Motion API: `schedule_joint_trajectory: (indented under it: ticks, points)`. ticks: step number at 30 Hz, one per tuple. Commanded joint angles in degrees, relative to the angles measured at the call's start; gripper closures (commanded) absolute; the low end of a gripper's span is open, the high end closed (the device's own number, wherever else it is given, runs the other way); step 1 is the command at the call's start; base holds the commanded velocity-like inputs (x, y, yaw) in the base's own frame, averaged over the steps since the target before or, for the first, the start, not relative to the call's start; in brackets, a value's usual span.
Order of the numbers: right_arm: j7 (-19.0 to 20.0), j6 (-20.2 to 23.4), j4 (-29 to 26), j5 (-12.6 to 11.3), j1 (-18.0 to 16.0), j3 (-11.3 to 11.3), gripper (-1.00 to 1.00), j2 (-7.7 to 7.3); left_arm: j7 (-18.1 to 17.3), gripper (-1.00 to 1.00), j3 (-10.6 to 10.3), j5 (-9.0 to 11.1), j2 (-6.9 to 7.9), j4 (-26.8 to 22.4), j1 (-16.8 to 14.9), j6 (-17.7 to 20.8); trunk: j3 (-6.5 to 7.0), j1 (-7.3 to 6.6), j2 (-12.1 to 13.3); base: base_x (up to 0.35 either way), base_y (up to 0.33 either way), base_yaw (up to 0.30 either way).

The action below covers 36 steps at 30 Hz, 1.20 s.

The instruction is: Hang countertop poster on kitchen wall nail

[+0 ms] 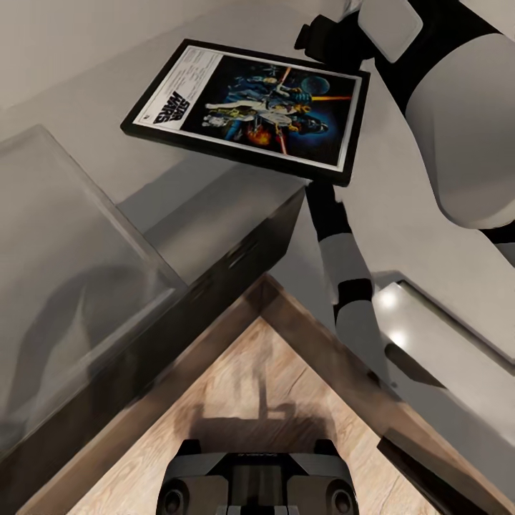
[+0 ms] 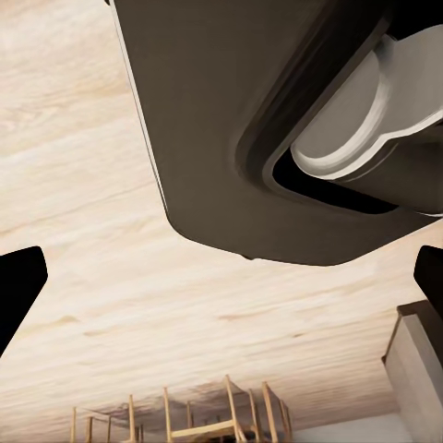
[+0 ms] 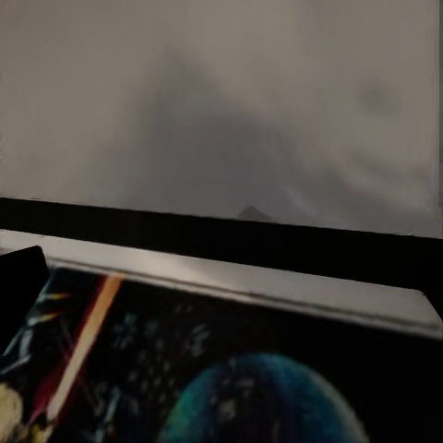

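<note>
The poster hangs tilted above the light grey kitchen countertop and casts a shadow on it. It has a black frame, a white border, and its title strip is at the left end. My right gripper is open at the poster's far long edge close to its right corner, with the forearm reaching in from the right. In the right wrist view the poster's artwork and its frame lie close ahead, and one dark finger rests on the picture. My left gripper is open over the wooden floor, its fingertips wide apart.
Dark glossy cabinet fronts run under the L-shaped worktop, meeting in a corner in front of me. A steel fitting lies at the right. My base stands on the wooden floor. Wooden chairs show in the left wrist view.
</note>
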Motion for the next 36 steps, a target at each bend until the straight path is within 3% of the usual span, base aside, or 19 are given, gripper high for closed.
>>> schedule_joint_trajectory:
  ticks: [1, 15, 22, 36]
  points:
    - [-0.49, 0.26, 2.91, -0.23, 0.03, -0.04, -1.0, 0.02, -0.23, -1.0, 0.1, 0.15, 0.0, -0.07, 0.04, 0.02, -0.03, 0.01, -0.02, -0.044, 0.0, 0.0]
    - [-0.73, 0.47, 2.6, -0.23, -0.07, -0.34, -1.0, -0.33, -0.23, -1.0, 0.11, 0.15, 0.0, -0.08, 0.03, 0.02, -0.03, 0.01, -0.02, -0.008, 0.0, 0.0]
    - [-0.9, 3.12, 0.84, -0.26, -0.36, -0.45, -1.0, -1.12, -0.23, -1.0, 0.09, 0.15, 0.0, -0.03, 0.05, 0.09, -0.03, 0.01, -0.02, 0.0, 0.0, 0.0]
    - [-1.01, 3.54, -0.14, -0.72, -0.4, -0.52, -1.0, -1.11, -0.23, -1.0, 0.09, 0.15, 0.0, -0.08, 0.03, 0.09, -0.03, 0.01, -0.02, 0.0, 0.0, 0.0]
